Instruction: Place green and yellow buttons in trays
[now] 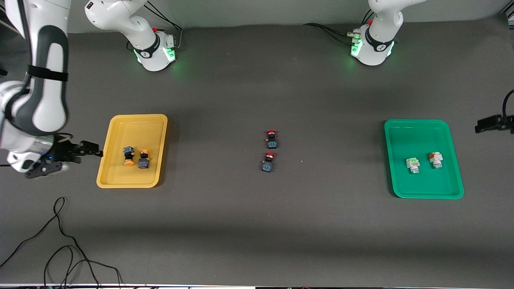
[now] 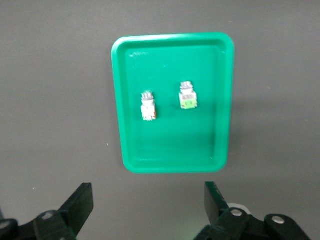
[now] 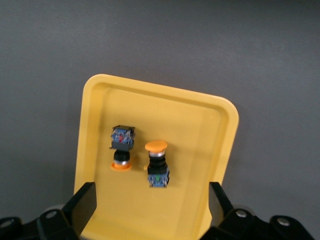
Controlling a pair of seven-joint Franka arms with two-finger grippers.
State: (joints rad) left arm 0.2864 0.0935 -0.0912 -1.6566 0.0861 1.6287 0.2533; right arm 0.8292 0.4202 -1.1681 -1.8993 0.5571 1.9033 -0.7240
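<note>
Two orange-yellow capped buttons (image 1: 128, 155) (image 1: 144, 158) lie side by side in the yellow tray (image 1: 152, 128). Both show in the right wrist view, lying flat with their caps pointing opposite ways (image 3: 122, 147), inside the yellow tray (image 3: 200, 130). My right gripper (image 1: 94, 149) (image 3: 150, 205) hangs open and empty over the table beside that tray's outer rim. A green-topped white button (image 1: 413, 165) (image 2: 187, 95) and an orange-marked one (image 1: 435, 159) (image 2: 148, 106) lie in the green tray (image 1: 421, 136) (image 2: 170, 145). My left gripper (image 1: 484, 123) (image 2: 148, 205) is open and empty over bare table beside it.
Two red-capped dark buttons (image 1: 271, 139) (image 1: 268, 161) stand on the mat midway between the trays. A black cable (image 1: 60, 241) loops on the table near the front camera at the right arm's end.
</note>
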